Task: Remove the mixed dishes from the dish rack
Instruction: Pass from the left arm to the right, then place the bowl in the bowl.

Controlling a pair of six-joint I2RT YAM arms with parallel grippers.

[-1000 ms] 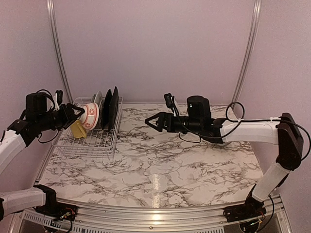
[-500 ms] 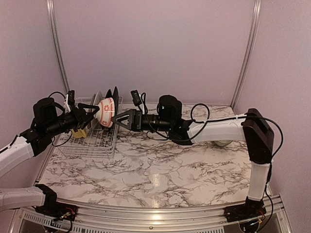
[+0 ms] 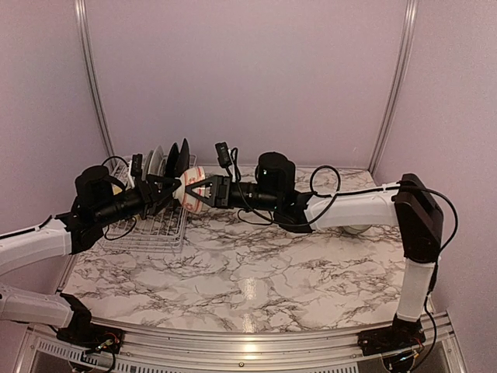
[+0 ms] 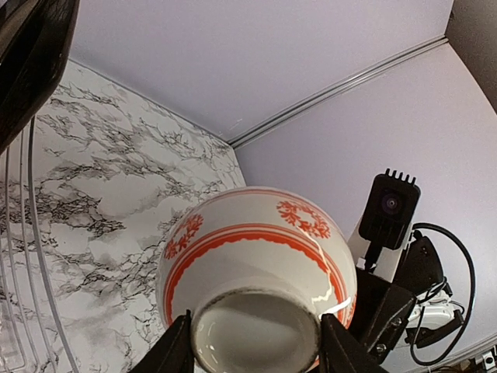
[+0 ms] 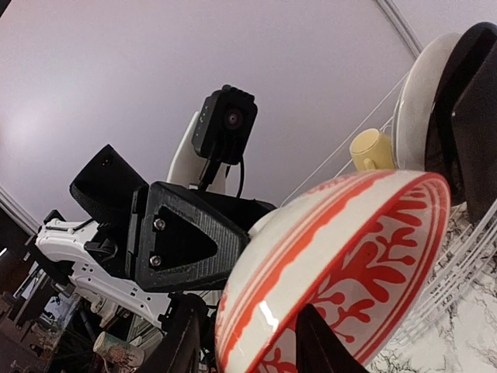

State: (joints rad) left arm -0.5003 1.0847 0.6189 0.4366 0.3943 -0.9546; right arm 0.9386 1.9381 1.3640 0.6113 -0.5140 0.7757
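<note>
Table [image 3: 264, 264]: white marble-look top with grey veining, glare patch near the front centre, aluminium rail [image 3: 248, 351] along the near edge. Room: plain lilac walls [image 3: 248, 70] and two thin metal posts [image 3: 88, 78] rising at the back corners.

Dish rack [image 3: 159, 233] sits at the far-left corner of the table. Black plates [image 3: 182, 159] stand upright in its slots, with a pale dish just left of them. The yellow mug [image 5: 373, 149] is in the rack, seen in the right wrist view.

Red-and-white bowl [image 4: 256, 264] is in the air just right of the rack, on its side, between the two grippers. Left gripper [image 3: 175, 193] is clamped on the bowl, fingers [image 4: 175, 351] either side of the foot ring. Right gripper [image 3: 200, 191] has its jaws spread, one each side of the bowl's rim, with a gap showing at one finger.
</note>
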